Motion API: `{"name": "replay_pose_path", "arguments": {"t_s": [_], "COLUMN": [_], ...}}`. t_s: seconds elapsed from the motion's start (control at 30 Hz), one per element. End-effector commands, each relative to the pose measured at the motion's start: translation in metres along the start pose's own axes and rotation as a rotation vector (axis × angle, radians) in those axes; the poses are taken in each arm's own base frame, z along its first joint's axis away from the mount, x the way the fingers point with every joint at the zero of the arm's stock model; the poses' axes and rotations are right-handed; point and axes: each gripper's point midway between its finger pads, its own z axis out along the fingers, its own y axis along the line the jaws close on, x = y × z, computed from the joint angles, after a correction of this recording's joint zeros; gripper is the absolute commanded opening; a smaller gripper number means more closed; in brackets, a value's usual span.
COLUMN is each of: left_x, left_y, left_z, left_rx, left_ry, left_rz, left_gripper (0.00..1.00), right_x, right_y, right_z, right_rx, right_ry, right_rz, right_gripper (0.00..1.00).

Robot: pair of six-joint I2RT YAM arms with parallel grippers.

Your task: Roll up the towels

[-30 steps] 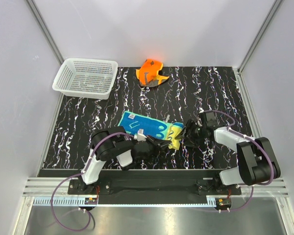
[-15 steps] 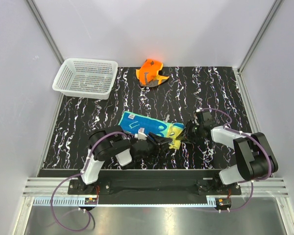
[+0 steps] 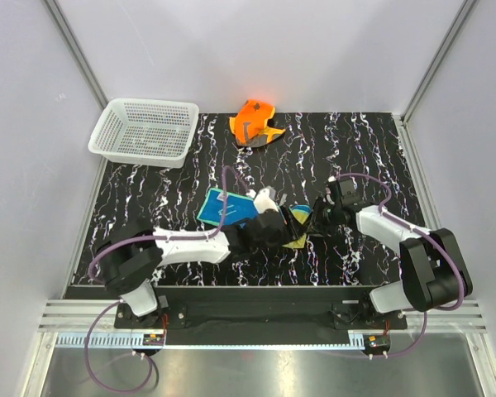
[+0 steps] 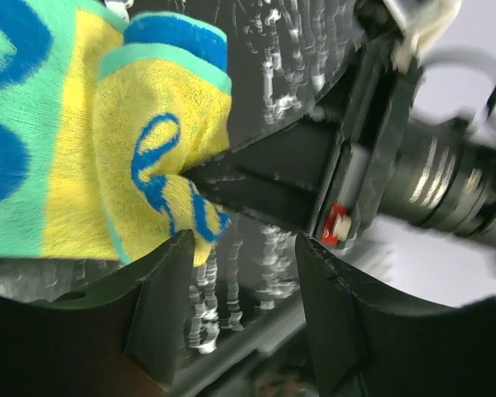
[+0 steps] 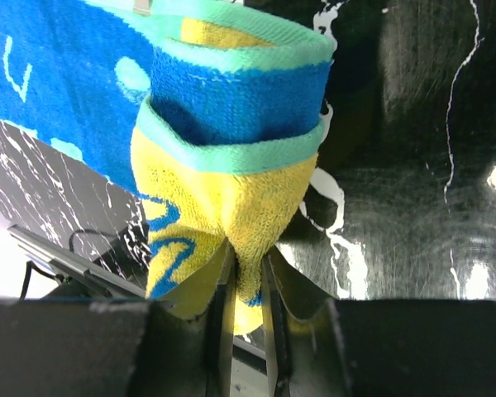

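Note:
The yellow towel point(image 3: 225, 207) with teal-blue back lies at the table's near middle, its right end folded over into a loose curl. My right gripper point(image 3: 312, 222) is shut on that yellow end; the right wrist view shows the cloth point(image 5: 223, 198) pinched between the fingers point(image 5: 246, 289). My left gripper point(image 3: 288, 222) is open and empty beside the curl, both fingers clear of the cloth point(image 4: 149, 149), with the right gripper point(image 4: 256, 178) in front of it. The orange towel point(image 3: 255, 122) lies crumpled at the far edge.
A white mesh basket point(image 3: 145, 128) stands at the far left corner. The table point(image 3: 355, 157) is black with white streaks, walled by grey panels on three sides. The two arms' wrists are close together over the near middle.
My left arm has stretched out to the right over the yellow towel, up to the right gripper. The towel's right end has folded back over itself. The right gripper barely moved, holding it.

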Motion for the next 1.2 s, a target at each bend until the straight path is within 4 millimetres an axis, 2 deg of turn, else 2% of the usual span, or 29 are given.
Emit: {"name": "replay_pose_path", "arguments": {"t_s": [0.0,0.03,0.07,0.23,0.27,0.33,0.37,0.4,0.43,0.47,0.5,0.57,0.6,0.7,0.87,0.9,0.97,1.0,1.17], "left_x": [-0.008,-0.011,-0.012,0.003,0.010,0.005,0.002,0.009,0.007,0.006,0.014,0.019,0.029,0.039,0.041,0.041,0.039,0.035,0.019], "left_y": [0.036,0.045,0.040,0.065,0.062,0.054,0.040,0.031,0.027,0.011,0.006,-0.009,-0.015,-0.021,-0.015,-0.008,-0.007,0.002,0.021], "left_z": [-0.026,-0.028,-0.028,-0.032,-0.036,-0.043,-0.045,-0.049,-0.049,-0.049,-0.048,-0.046,-0.042,-0.034,-0.019,-0.015,-0.009,-0.004,0.010], "left_rx": [-0.267,-0.323,-0.331,-0.443,-0.438,-0.447,-0.433,-0.419,-0.434,-0.419,-0.416,-0.398,-0.371,-0.331,-0.379,-0.405,-0.413,-0.439,-0.477], "left_ry": [-0.076,-0.100,-0.110,-0.089,-0.092,-0.159,-0.185,-0.196,-0.238,-0.255,-0.272,-0.292,-0.291,-0.274,-0.282,-0.280,-0.281,-0.271,-0.260], "left_rz": [0.425,0.474,0.496,0.570,0.601,0.672,0.720,0.774,0.825,0.876,0.928,0.996,1.008,1.009,1.023,1.039,1.025,1.022,0.964], "left_gripper": [0.56,0.56,0.56,0.55,0.55,0.56,0.56,0.57,0.58,0.59,0.61,0.67,0.73,0.83,0.92,0.92,0.93,0.93,0.91], "right_x": [-0.008,-0.009,-0.009,-0.009,-0.008,-0.007,-0.006,-0.006,-0.005,-0.006,-0.005,-0.005,-0.005,-0.005,-0.002,-0.001,0.000,0.001,0.003], "right_y": [0.009,0.011,0.011,0.010,0.010,0.009,0.008,0.009,0.008,0.010,0.010,0.010,0.010,0.010,0.010,0.011,0.011,0.011,0.011], "right_z": [-0.013,-0.014,-0.014,-0.014,-0.014,-0.013,-0.013,-0.012,-0.011,-0.011,-0.011,-0.011,-0.010,-0.011,-0.013,-0.014,-0.015,-0.016,-0.019], "right_rx": [0.016,0.016,0.017,0.024,0.025,0.025,0.027,0.021,0.025,0.021,0.023,0.023,0.023,0.028,0.025,0.021,0.019,0.020,0.022], "right_ry": [-0.025,-0.025,-0.021,-0.015,-0.014,-0.009,-0.005,-0.002,0.005,0.004,0.007,0.009,0.012,0.017,0.026,0.029,0.036,0.037,0.041], "right_rz": [-0.047,-0.051,-0.049,-0.050,-0.048,-0.047,-0.043,-0.044,-0.043,-0.042,-0.041,-0.039,-0.038,-0.041,-0.042,-0.042,-0.042,-0.041,-0.046], "right_gripper": [0.22,0.22,0.22,0.21,0.21,0.20,0.20,0.19,0.19,0.19,0.19,0.19,0.19,0.19,0.18,0.18,0.18,0.18,0.18]}}
